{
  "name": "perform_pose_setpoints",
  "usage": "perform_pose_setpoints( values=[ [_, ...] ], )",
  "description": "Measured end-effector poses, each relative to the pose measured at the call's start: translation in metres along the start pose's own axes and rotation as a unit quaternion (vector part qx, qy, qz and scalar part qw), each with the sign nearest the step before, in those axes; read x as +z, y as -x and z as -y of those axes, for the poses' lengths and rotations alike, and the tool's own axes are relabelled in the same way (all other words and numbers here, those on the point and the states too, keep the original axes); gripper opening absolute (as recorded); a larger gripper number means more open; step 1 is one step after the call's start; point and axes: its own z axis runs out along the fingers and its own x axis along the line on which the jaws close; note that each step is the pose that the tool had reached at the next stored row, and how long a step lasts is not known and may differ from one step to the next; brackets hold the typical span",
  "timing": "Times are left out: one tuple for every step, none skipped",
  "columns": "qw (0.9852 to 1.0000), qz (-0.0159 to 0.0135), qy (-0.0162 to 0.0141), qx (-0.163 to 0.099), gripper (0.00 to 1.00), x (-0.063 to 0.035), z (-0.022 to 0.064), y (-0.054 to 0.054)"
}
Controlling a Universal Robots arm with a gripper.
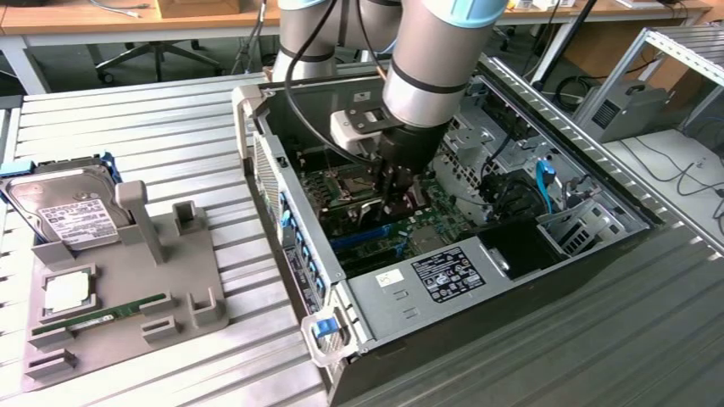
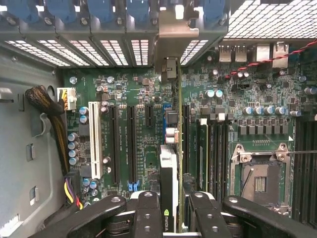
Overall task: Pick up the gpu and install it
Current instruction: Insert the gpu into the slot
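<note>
The gpu (image 2: 168, 173) is a slim dark card seen edge-on, with its silver bracket (image 2: 171, 44) reaching the rear slot openings of the case. My gripper (image 2: 171, 210) is shut on it, one black finger (image 2: 148, 213) on each side. The card stands upright over the green motherboard (image 2: 138, 99), in line with a slot between the black expansion slots (image 2: 132, 144) and the memory slots (image 2: 208, 148). Whether its edge is seated I cannot tell. In the exterior view my gripper (image 1: 403, 197) reaches down into the open computer case (image 1: 254, 127), above the motherboard (image 1: 425, 225).
A white slot (image 2: 95, 139) and the empty CPU socket (image 2: 260, 178) flank the card. Bundled cables (image 2: 49, 109) lie by the case wall. On the exterior view's left, a grey fixture (image 1: 186, 280) holds a hard drive (image 1: 68, 212), a chip (image 1: 66, 291) and a green memory stick (image 1: 102, 318).
</note>
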Motion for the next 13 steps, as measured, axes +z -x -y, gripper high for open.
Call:
perform_pose_setpoints(
  values=[
    [1.0,-0.0003,0.0,0.0,0.27,-0.0001,-0.0002,0.0],
    [1.0,-0.0005,0.0,0.0,0.27,0.0,-0.0003,-0.0001],
    [1.0,-0.0009,0.0,0.0,0.27,0.0,-0.0004,-0.0002],
    [1.0,-0.0011,0.0,0.0,0.27,0.0001,-0.0006,-0.0002],
    [1.0,-0.0012,0.0,0.0,0.27,0.0002,-0.0009,-0.0002],
    [1.0,-0.0012,0.0,0.0,0.27,0.0002,-0.0011,-0.0002],
    [1.0,-0.0011,0.0,0.0,0.27,0.0003,-0.0015,-0.0002],
    [1.0,-0.0011,0.0,0.0,0.27,0.0003,-0.0017,-0.0002],
    [1.0,-0.0011,0.0,0.0,0.27,0.0003,-0.0019,-0.0002],
    [1.0,-0.0011,0.0,0.0,0.27,0.0003,-0.0022,-0.0002],
    [1.0,-0.0011,0.0,0.0,0.27,0.0003,-0.0023,-0.0002],
    [1.0,-0.0012,0.0,0.0,0.27,0.0003,-0.0025,-0.0002],
    [1.0,-0.0012,0.0,0.0,0.27,0.0003,-0.0025,-0.0002]
  ],
)
